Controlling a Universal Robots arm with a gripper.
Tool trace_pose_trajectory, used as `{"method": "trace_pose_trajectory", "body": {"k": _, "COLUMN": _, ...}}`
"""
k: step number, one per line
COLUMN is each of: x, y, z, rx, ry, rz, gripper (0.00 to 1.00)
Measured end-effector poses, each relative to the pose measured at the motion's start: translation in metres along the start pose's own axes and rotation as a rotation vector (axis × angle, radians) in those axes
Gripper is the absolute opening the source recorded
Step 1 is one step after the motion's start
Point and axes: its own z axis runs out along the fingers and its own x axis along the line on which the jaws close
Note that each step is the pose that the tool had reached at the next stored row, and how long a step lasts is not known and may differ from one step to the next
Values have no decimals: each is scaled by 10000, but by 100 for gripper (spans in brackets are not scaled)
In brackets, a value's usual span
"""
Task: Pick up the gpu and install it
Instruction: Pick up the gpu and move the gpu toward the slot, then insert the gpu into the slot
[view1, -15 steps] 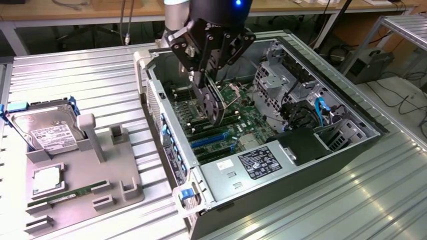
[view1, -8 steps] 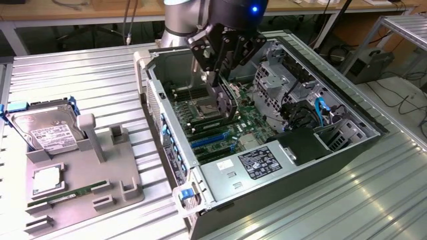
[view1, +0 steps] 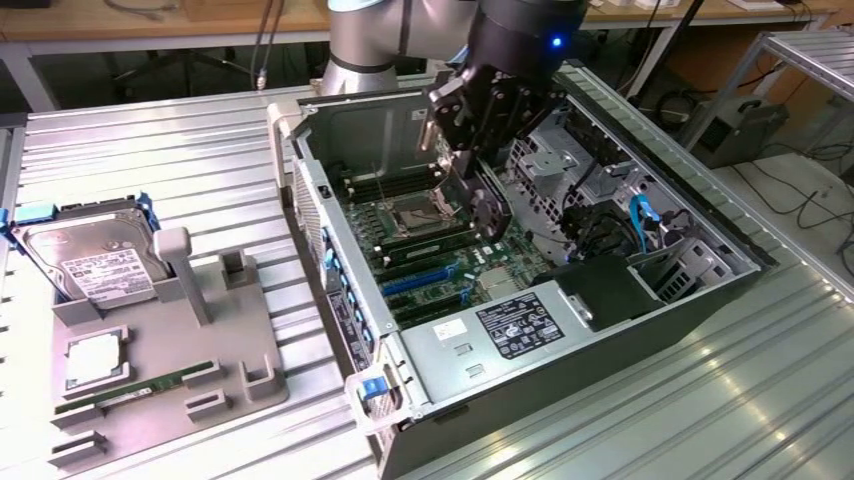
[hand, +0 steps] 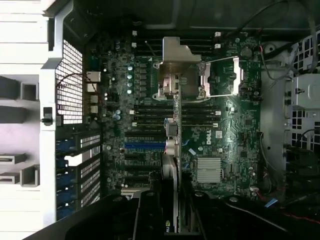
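Observation:
My gripper is shut on the gpu, a dark card with a black cooler. The card hangs on edge inside the open computer case, just above the green motherboard. In the wrist view the gpu appears edge-on as a thin pale strip running out from my gripper over the middle of the board. The blue expansion slots run crosswise to the card's line, passing under it. I cannot tell whether the card's lower edge touches the board.
The CPU socket and memory slots sit close to the card. Drive cages and blue cables fill the case's far side. On the exterior view's left, a grey fixture holds a hard drive and a memory stick.

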Motion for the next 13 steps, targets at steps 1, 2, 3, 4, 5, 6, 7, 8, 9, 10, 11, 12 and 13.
{"method": "trace_pose_trajectory", "body": {"k": 1, "x": -43, "y": -1, "z": 7, "rx": -1, "ry": 34, "rz": 2, "gripper": 26}}
{"method": "trace_pose_trajectory", "body": {"k": 2, "x": -63, "y": -1, "z": 7, "rx": -2, "ry": 90, "rz": 5, "gripper": 26}}
{"method": "trace_pose_trajectory", "body": {"k": 3, "x": -63, "y": -1, "z": 8, "rx": -2, "ry": 90, "rz": 5, "gripper": 26}}
{"method": "trace_pose_trajectory", "body": {"k": 4, "x": -63, "y": -1, "z": 7, "rx": -1, "ry": 90, "rz": 6, "gripper": 26}}
{"method": "trace_pose_trajectory", "body": {"k": 5, "x": -63, "y": -1, "z": 7, "rx": -1, "ry": 91, "rz": 4, "gripper": 26}}
{"method": "trace_pose_trajectory", "body": {"k": 6, "x": -63, "y": -1, "z": 8, "rx": -1, "ry": 90, "rz": 5, "gripper": 26}}
{"method": "trace_pose_trajectory", "body": {"k": 7, "x": -63, "y": -1, "z": 7, "rx": -2, "ry": 90, "rz": 5, "gripper": 26}}
{"method": "trace_pose_trajectory", "body": {"k": 8, "x": -63, "y": -1, "z": 7, "rx": -1, "ry": 90, "rz": 5, "gripper": 26}}
{"method": "trace_pose_trajectory", "body": {"k": 9, "x": -63, "y": -1, "z": 8, "rx": -1, "ry": 90, "rz": 5, "gripper": 26}}
{"method": "trace_pose_trajectory", "body": {"k": 10, "x": -63, "y": -1, "z": 8, "rx": -2, "ry": 90, "rz": 5, "gripper": 26}}
{"method": "trace_pose_trajectory", "body": {"k": 11, "x": -63, "y": -1, "z": 8, "rx": -2, "ry": 90, "rz": 5, "gripper": 26}}
{"method": "trace_pose_trajectory", "body": {"k": 12, "x": -63, "y": -1, "z": 8, "rx": -2, "ry": 90, "rz": 5, "gripper": 26}}
{"method": "trace_pose_trajectory", "body": {"k": 13, "x": -63, "y": -1, "z": 8, "rx": -1, "ry": 90, "rz": 5, "gripper": 26}}
